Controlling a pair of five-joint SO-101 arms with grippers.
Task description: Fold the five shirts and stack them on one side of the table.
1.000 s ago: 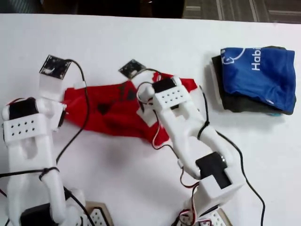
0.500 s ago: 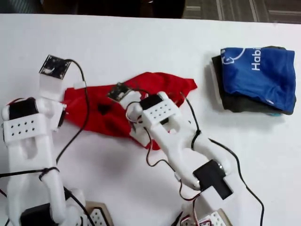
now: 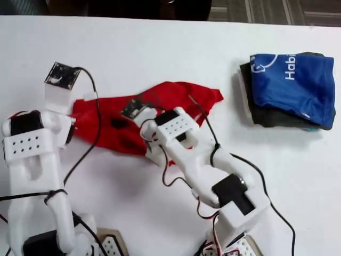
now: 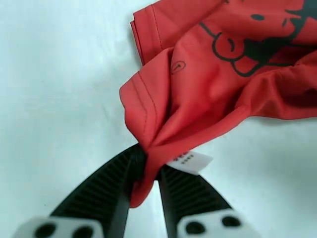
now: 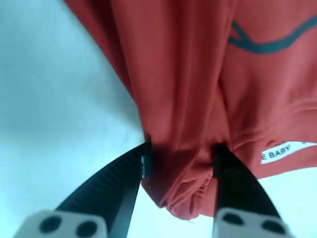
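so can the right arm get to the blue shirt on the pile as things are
Probably not yet: the right gripper is clamped on the red shirt. Nothing stands between it and the blue shirt, so once it lets go the way looks free.

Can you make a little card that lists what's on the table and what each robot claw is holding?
middle of table: red shirt, crumpled, not folded yet
left claw: shut on the red shirt's edge, beside a white tag
right claw: shut on a bunch of the red shirt
stack: blue shirt on top of dark clothes, on the right arm's side
table: white
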